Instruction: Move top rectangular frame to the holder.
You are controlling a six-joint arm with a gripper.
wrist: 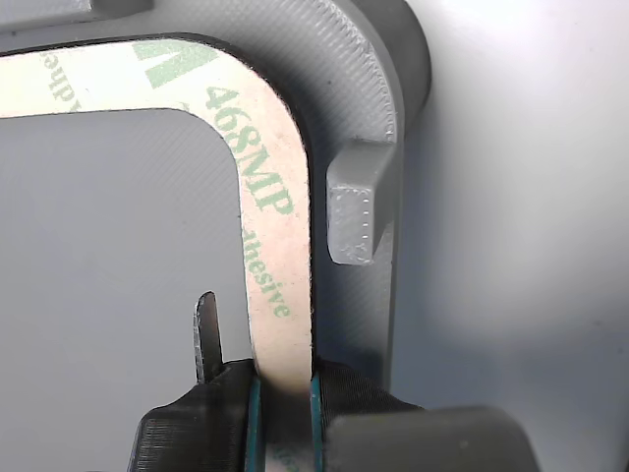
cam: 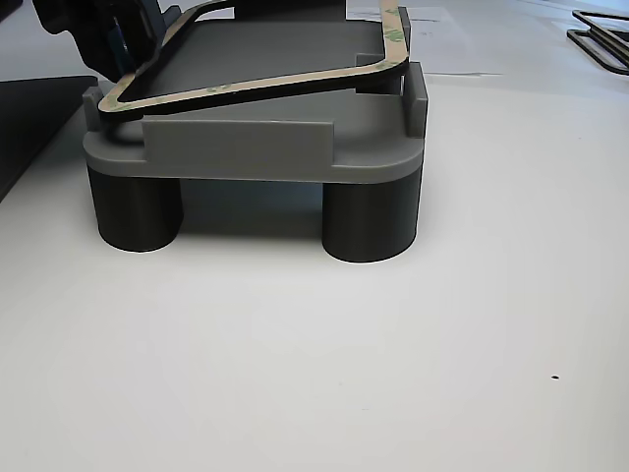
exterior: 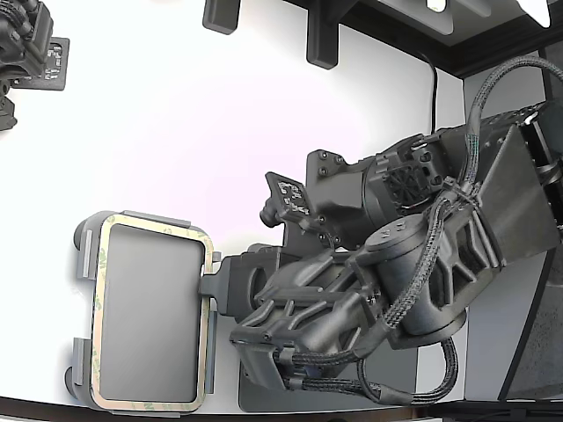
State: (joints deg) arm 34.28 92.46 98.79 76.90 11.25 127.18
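White tabletop [exterior: 193, 132] under everything. Grey holder [cam: 246, 147] stands on dark round feet [cam: 371, 221]. Tan frame [exterior: 106, 255] lies over the holder, one side tilted up. Gripper [wrist: 283, 393] pinches the frame's rim.

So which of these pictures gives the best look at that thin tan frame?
The exterior view: the frame shows as a whole loop lying on the grey holder. The wrist view shows one printed corner pinched in the gripper. The other view shows it edge-on, tilted, one end raised above the holder.
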